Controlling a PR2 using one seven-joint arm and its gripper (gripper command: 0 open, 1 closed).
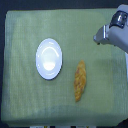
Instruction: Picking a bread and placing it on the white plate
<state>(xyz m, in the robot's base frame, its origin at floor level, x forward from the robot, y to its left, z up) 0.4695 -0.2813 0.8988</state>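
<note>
Bread [80,81] lies flat on the green cloth of the bench [20,100], a bit toward the near edge and to the exterior view's right of the middle, with its long side running roughly from far to near. Plate [49,59] sits near the middle of the bench, just beside the bread on the exterior view's left; the two are close but do not touch, and nothing is on the plate. Tool [99,37] is at the far corner on the exterior view's right, well apart from the bread. It is too blurred to see the jaws, so I cannot tell whether it is wide or narrow; it seems to hold nothing. By my judgement the task is hardly begun: reaching, gripping, lifting and placing the bread are all left.
</note>
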